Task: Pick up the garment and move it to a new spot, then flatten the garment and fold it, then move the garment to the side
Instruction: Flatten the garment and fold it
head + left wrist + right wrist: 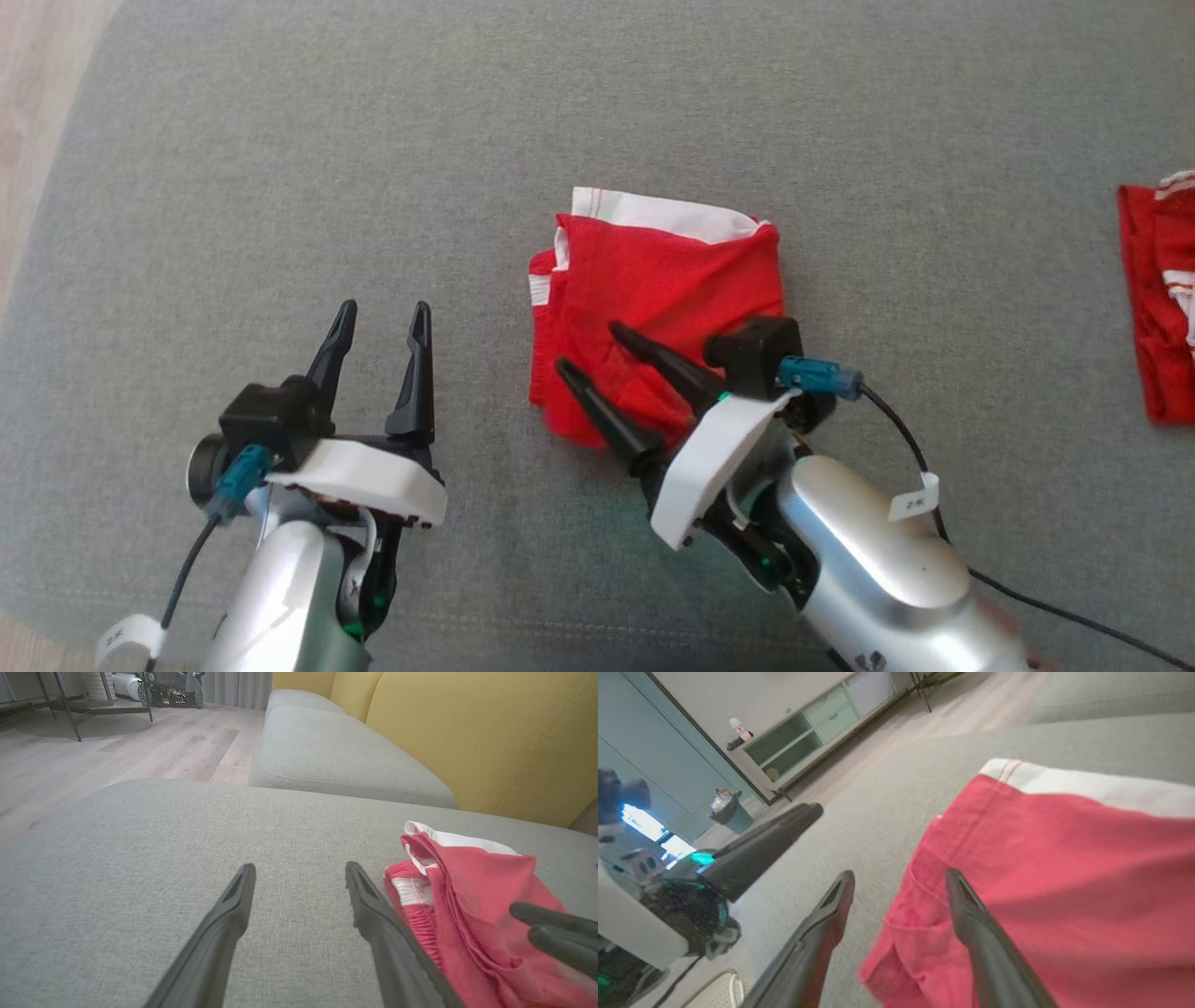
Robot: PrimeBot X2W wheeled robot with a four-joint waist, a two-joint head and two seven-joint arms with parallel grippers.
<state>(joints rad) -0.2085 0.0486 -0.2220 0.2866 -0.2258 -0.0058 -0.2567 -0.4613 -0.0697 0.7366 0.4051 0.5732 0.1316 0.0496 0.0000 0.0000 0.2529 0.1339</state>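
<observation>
Scanning for writing, found white cable tags [913, 499] by both wrists, print too small to read. Saw the folded red garment [653, 289] at centre of the grey cushion [280, 140], white band at 12 o'clock. Noted right gripper [586, 347] splayed and empty over its 7 o'clock corner, left gripper [385, 313] spread wide at 9 o'clock, clear of it. Caught second red cloth [1158, 299] cut off at 3 o'clock.

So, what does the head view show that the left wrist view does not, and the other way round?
Head view, not left wrist view: a second red cloth at the right edge. Left wrist view, not head view: the yellow backrest and a further grey cushion. Both: the folded red garment on the grey seat, the open left gripper, the open right gripper.
</observation>
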